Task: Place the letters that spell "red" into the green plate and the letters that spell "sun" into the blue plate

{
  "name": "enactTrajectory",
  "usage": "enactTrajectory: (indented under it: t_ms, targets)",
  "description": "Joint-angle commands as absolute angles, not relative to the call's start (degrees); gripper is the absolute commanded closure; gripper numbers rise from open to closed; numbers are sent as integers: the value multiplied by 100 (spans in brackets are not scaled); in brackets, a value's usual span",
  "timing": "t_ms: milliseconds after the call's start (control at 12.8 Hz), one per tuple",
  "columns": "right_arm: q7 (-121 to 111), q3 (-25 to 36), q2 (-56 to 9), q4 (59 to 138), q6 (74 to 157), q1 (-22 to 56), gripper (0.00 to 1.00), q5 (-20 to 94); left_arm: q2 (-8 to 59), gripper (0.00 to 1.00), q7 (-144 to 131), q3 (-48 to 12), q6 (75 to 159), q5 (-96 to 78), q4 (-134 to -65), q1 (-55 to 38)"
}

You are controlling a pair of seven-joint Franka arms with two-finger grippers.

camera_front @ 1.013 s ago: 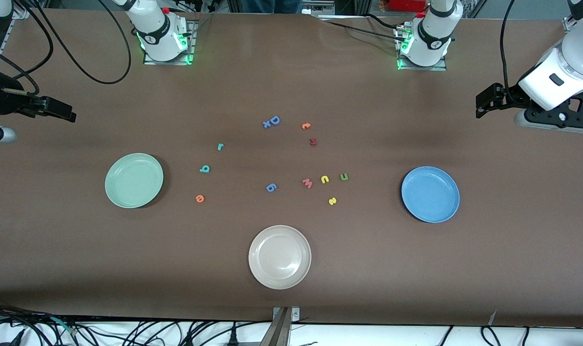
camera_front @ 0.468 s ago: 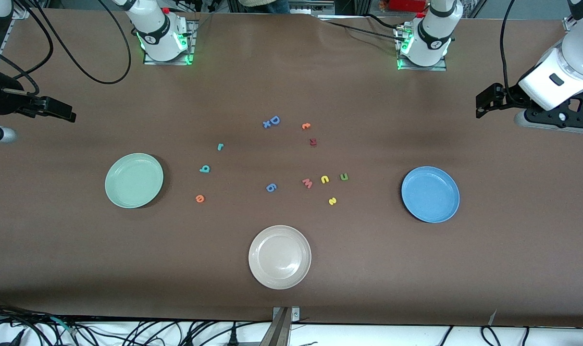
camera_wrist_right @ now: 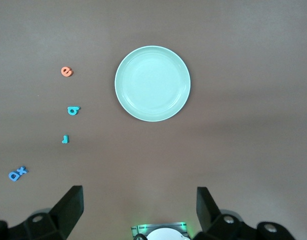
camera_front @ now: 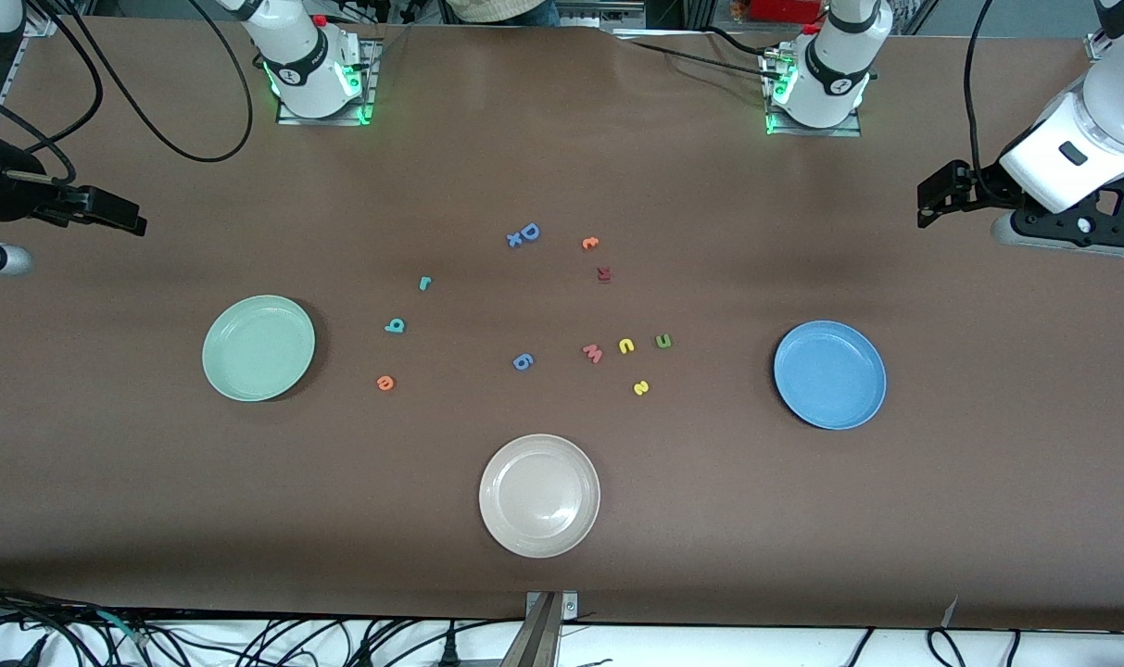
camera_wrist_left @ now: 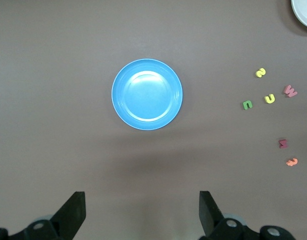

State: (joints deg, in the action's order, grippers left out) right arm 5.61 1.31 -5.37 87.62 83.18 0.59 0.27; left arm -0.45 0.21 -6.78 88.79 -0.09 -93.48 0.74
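Both claws hang open and empty in the air at the two ends of the tabletop, each arm waiting. Left claw [camera_front: 928, 199] is up over the left arm's end of the tabletop, its two black fingers [camera_wrist_left: 73, 212] spread wide apart in the left wrist view, with the blue plate [camera_front: 830, 374] below and between them. Right claw [camera_front: 126, 218] is over the right arm's end, fingers [camera_wrist_right: 68, 207] equally wide, looking down on the green plate [camera_front: 258, 347].

Neither plate has anything in it. The green plate sits toward the right arm's end, the blue plate toward the left arm's end, and a beige-white plate [camera_front: 539, 496] lies between them near the tabletop's front edge.

All letters lie loose mid-tabletop. The teal "r" [camera_front: 423, 283], teal "d" [camera_front: 395, 325] and orange "e" [camera_front: 385, 383] form a loose line beside the green plate, the "e" nearest the camera. The yellow "u" [camera_front: 626, 346] and olive "n" [camera_front: 663, 341] lie just beside each other, with the yellow "s" [camera_front: 641, 387] a little nearer the camera, all on the blue plate's side of the middle.

Also among them: a pink "w" [camera_front: 593, 352] beside the "u", a blue "6" [camera_front: 523, 361], a big blue "D" [camera_front: 527, 232] touching a small blue "x" [camera_front: 514, 240], another orange letter [camera_front: 590, 243], and a dark red letter [camera_front: 603, 273].
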Motion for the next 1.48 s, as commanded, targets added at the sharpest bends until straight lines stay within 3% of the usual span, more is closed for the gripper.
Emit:
enactTrajectory:
  t_ms: [0,857,1403]
  targets:
    - [439,149,-598,8613,8262,18,0,158,-220,0,-17,-686,8895,-62,-9501,79]
    - [457,141,-624,8622,8288,26,0,158,158,0,53,-677,8912,-141,-9290,-132]
    - [483,141,-686,8710,8410,35,0,176,737,0,-17,-686,9087,-369,-9237,-544]
